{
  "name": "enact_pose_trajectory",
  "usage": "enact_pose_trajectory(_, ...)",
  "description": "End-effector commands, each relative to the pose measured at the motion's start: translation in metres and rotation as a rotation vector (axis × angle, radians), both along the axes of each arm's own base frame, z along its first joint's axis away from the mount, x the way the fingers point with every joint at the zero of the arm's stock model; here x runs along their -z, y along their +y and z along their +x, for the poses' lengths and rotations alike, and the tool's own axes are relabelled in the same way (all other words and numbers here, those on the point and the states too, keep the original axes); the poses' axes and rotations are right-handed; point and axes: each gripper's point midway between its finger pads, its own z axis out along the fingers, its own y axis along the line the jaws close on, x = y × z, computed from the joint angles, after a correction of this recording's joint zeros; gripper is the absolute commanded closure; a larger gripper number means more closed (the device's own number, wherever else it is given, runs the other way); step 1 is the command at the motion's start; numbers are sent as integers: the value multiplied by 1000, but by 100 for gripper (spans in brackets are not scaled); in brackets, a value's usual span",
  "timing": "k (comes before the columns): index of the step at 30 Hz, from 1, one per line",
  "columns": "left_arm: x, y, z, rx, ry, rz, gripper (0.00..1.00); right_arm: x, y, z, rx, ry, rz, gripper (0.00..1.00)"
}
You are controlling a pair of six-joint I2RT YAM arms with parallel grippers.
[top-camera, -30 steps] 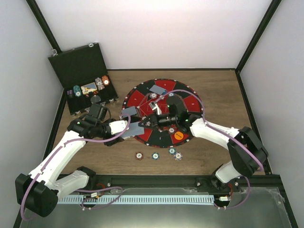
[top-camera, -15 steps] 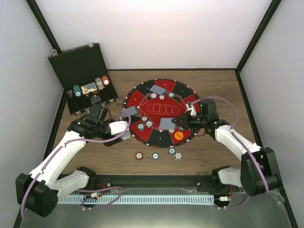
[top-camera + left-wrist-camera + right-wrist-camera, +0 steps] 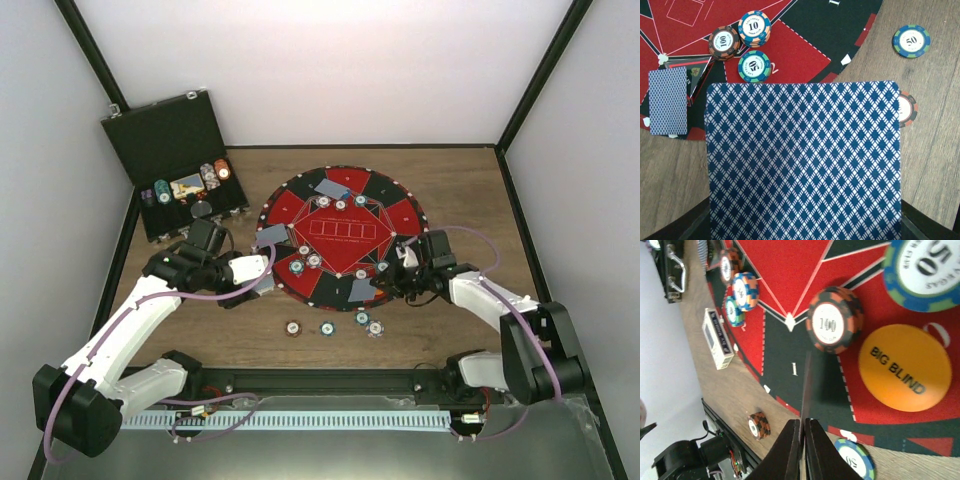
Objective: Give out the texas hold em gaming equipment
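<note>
Pinching a card [image 3: 806,385] edge-on, right gripper [image 3: 802,426] hangs over the mat [image 3: 290,210] near its front rim; left gripper [image 3: 252,277] clamps another card [image 3: 802,160] beside the left rim

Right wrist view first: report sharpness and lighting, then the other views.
Right wrist: orange disc lettering crisp, edge-on card a thin line. Left wrist: near card pattern sharp, fills half the frame. Top external: even light, chips too small to read.

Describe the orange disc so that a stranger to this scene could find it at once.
Start at the big round red-and-black mat and go to its near edge. There, on a red sector beside a stack of 100 chips, lies the orange disc. Unlike the striped chips around it, it is plain and reads BIG BLIND.
</note>
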Motion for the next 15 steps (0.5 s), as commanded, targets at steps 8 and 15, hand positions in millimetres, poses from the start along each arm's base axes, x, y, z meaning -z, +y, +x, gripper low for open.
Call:
enact_pose_trajectory(8,-7,-3,1,22,-19,-13,84,25,-28,11,76,32,-205,62)
enact_pose_trajectory(15,-7,-4,1,25,-16,-18,84,2,-48,37,163,-35,-341,45)
